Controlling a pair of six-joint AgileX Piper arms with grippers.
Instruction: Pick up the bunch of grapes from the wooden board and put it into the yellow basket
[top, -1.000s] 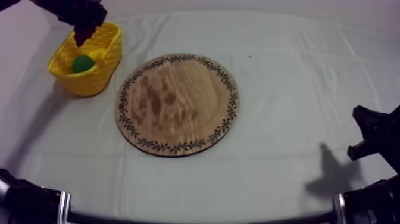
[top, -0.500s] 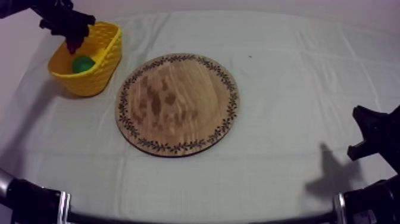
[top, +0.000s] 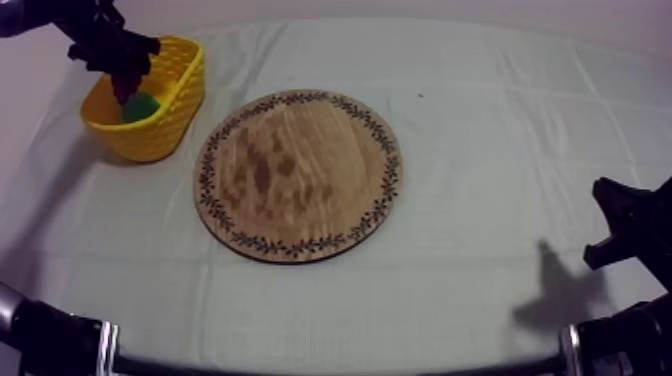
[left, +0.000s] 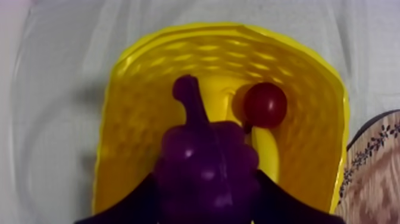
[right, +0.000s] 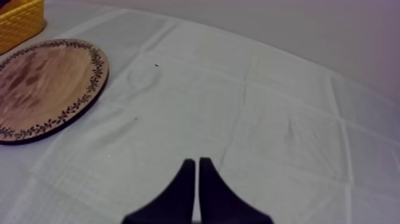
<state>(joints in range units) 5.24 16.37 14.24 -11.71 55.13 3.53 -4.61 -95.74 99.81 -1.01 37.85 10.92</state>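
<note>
Our left tool (top: 127, 85) pinches the bunch of grapes (left: 205, 161) by its sides right over the open yellow basket (top: 165, 125) at the far left corner of the tabletop (top: 500, 150), so letting go should drop it inside beside the small red fruit (left: 265, 104). The wooden board (top: 300, 175) mid-tabletop is bare. Our right tool (right: 197, 173), fingers pressed together, sits near the right edge, likely just keeping clear.

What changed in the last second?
The left gripper, shut on the bunch of grapes, shifted leftward in the top view over the yellow basket and dipped toward it. No release yet. Basket, wooden board and shut right gripper stayed put.
</note>
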